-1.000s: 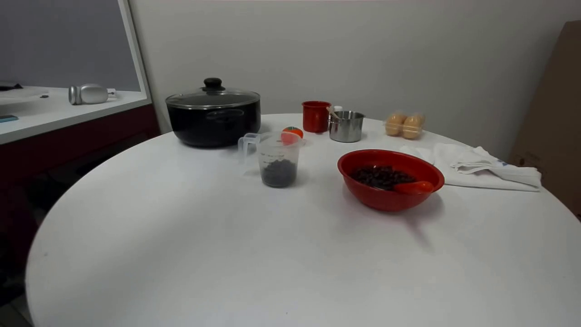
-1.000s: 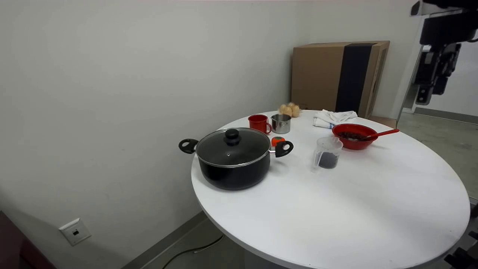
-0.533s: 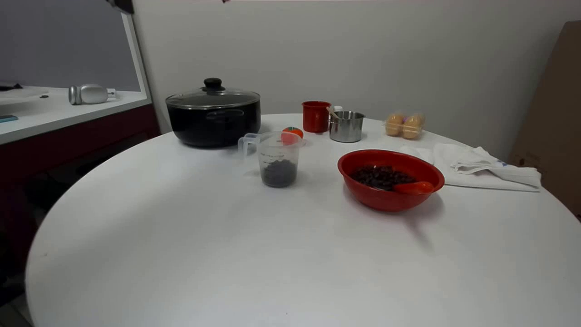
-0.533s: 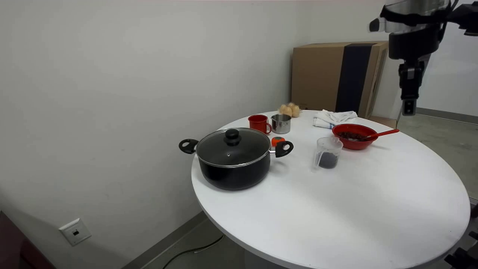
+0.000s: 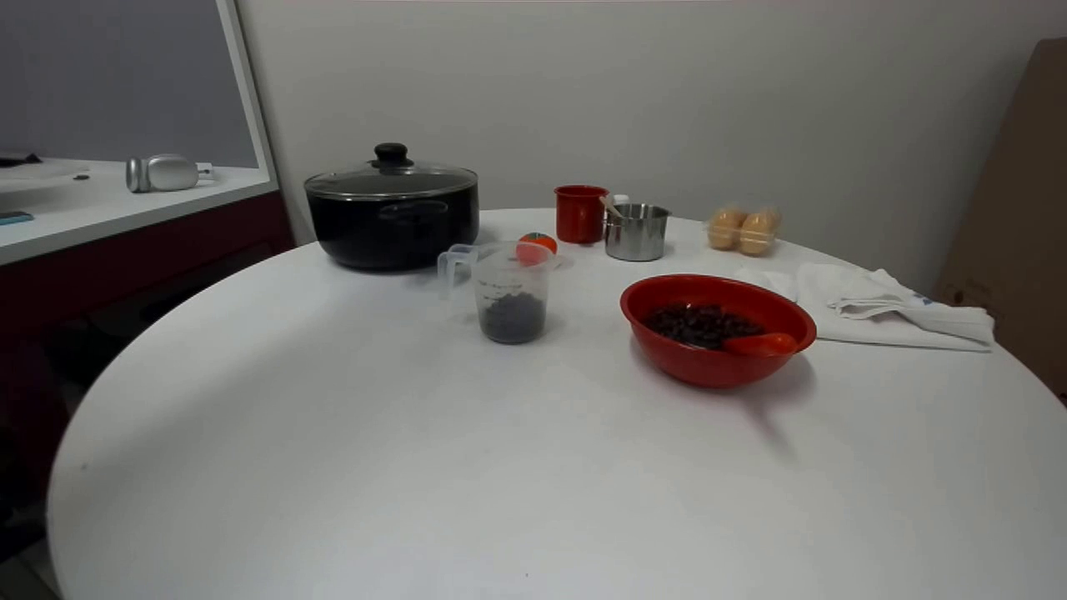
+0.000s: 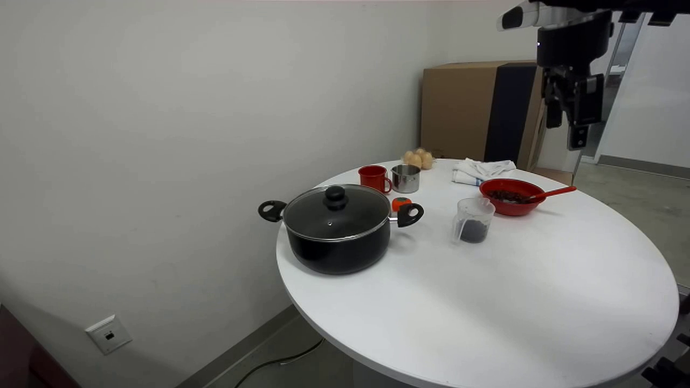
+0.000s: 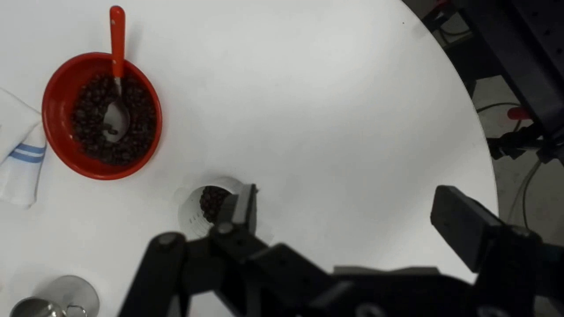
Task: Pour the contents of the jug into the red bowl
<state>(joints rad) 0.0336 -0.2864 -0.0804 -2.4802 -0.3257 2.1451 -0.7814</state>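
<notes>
Hanging above a round white table (image 6: 566, 302), the robot's hand (image 7: 346, 198) has its fingers (image 7: 460, 229) spread wide, with nothing held between them. Below the hand, the clear measuring jug (image 5: 511, 292) stands upright on the table, its lower part filled with dark, bean-like pieces (image 5: 513, 318). In the wrist view the jug sits beneath one finger, which hides part of it; in an exterior view the fingertips (image 6: 578, 138) are well above and apart from the jug. Near the jug, also lower than the hand and off to the side of that same finger, stands the red bowl (image 7: 55, 105), holding dark beans (image 7: 141, 101) and a spoon (image 7: 117, 66) whose red handle reaches out over the rim. A white cloth (image 7: 18, 174) with blue stripes lies just beside the bowl, on its far side from the hand. Farther from the hand than the jug, a shiny metal cup (image 6: 405, 180) stands just beside a red mug (image 6: 372, 178), with brown eggs (image 6: 418, 160) near them and a small red ball (image 6: 400, 203) with a green top between the mug and the jug. A black pot (image 6: 339, 256), its glass lid (image 6: 345, 218) on, stands well to the left of the hand in an exterior view; a cardboard box (image 6: 458, 108) rises behind and left of the hand in the same view.
</notes>
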